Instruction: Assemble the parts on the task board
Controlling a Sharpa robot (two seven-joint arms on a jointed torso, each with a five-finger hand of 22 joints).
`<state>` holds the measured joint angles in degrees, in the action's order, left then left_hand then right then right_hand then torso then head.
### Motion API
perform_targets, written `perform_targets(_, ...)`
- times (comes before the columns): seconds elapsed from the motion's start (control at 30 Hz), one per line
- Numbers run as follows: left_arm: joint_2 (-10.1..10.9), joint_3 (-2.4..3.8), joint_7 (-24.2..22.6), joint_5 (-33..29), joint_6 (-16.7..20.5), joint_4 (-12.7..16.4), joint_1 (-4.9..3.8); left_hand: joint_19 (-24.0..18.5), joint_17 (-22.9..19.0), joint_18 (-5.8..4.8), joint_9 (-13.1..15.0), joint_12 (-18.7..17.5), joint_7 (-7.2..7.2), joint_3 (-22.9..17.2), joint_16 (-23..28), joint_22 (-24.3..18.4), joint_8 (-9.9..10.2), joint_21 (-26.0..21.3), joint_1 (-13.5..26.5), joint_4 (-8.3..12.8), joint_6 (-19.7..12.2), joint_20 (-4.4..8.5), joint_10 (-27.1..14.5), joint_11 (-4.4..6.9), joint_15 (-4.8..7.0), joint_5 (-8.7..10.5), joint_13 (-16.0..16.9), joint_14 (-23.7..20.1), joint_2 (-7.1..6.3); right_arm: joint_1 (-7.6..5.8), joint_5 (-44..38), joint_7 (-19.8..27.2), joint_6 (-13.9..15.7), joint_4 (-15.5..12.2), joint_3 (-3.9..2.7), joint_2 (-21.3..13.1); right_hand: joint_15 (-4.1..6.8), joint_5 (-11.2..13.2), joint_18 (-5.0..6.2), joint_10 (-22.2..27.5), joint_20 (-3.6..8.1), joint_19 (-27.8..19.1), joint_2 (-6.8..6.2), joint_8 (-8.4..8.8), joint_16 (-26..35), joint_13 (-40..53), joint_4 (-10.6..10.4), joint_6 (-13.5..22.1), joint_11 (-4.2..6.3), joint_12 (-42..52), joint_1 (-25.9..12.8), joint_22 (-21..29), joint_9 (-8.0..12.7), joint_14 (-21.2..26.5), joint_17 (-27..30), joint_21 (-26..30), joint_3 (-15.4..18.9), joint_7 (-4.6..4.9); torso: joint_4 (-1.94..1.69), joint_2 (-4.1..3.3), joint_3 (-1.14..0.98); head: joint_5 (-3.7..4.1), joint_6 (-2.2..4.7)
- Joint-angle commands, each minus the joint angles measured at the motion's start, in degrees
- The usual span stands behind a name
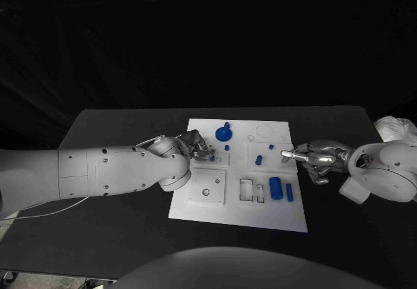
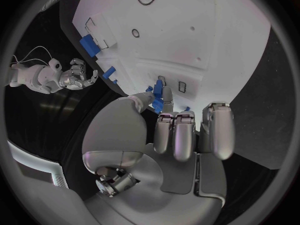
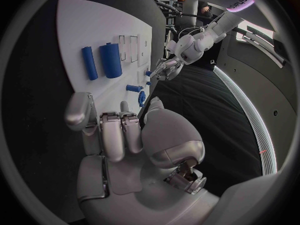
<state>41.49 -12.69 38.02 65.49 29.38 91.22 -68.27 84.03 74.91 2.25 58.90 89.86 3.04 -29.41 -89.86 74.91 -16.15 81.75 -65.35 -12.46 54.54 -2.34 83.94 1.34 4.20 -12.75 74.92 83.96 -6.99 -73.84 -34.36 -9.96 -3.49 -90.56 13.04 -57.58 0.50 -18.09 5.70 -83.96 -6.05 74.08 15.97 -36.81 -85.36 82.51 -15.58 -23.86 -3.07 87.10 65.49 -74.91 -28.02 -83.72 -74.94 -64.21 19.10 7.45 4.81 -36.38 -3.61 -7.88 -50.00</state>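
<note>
The white task board (image 1: 198, 208) lies mid-table. My left hand (image 1: 193, 146) is over its left part, thumb and a finger pinching a small blue part (image 1: 212, 158), which the left wrist view shows upright (image 2: 159, 90) at a slot of the board (image 2: 206, 40). My right hand (image 1: 311, 158) is at the board's right edge, part open, its index finger pointing out, holding nothing. A round blue knob (image 1: 224, 133), two short pegs (image 1: 259, 160) and two blue cylinders (image 1: 276, 188) sit on the board.
The black table (image 1: 113, 241) surrounds the board. Rectangular slots (image 1: 247, 189) and a square plate with a round hole (image 1: 206, 185) take up the board's near half. A white object (image 1: 396, 127) lies at the far right edge.
</note>
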Motion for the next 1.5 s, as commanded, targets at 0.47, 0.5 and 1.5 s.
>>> perform_targets(0.47,-0.15,0.01,-0.81,0.45,0.5,-0.19,0.3,0.91,15.09,0.04,0.14,0.14,0.26,2.12,-0.14,10.73,-0.06,-0.59,-0.15,-0.72,-1.02,-0.22,6.06,-0.54,-0.41,0.36,15.08,6.04,0.7,0.22,-0.09,0.65,-0.35,0.02,0.01,0.01,-0.14,-0.22,0.02,-0.7,0.01,-0.32,0.04,0.24,0.41,3.59,0.08,0.38,0.42,-0.15,0.46,-7.51,0.1,-1.78,-10.11,0.23,-0.35,-0.04,0.01,0.0,-0.01,-0.09,0.0)
perform_targets(0.5,-0.17,0.01,-0.8,0.45,0.45,-0.22,0.31,0.92,15.09,0.04,0.14,0.14,0.28,2.23,-0.14,10.74,-0.05,-0.59,-0.17,-0.76,-1.09,-0.23,6.06,-0.55,-0.42,0.37,15.08,6.04,0.72,0.23,-0.09,0.66,-0.36,0.02,0.01,0.01,-0.14,-0.22,0.02,-0.7,0.01,-0.32,0.04,0.24,0.41,3.59,0.08,0.38,0.42,-0.15,0.46,-7.51,0.1,-1.78,-10.11,0.23,-0.35,-0.04,0.02,-0.02,-0.01,-0.1,0.0)
perform_targets(1.5,-0.57,0.01,-0.81,0.14,-1.46,-0.39,0.54,0.75,15.09,0.12,0.14,0.14,0.47,4.0,-0.14,10.64,-0.05,-0.96,-0.44,-1.44,-1.66,-0.43,6.06,-0.76,-0.62,0.73,15.08,6.04,0.89,0.32,-0.08,0.59,-0.4,-0.01,0.01,-0.12,-0.14,-0.33,0.04,-0.7,0.0,-0.36,0.04,0.26,0.4,3.59,0.14,0.44,0.41,-0.15,0.57,-7.49,0.11,-1.79,-10.11,0.29,-0.41,-0.02,0.07,-0.03,0.0,-0.13,0.0)
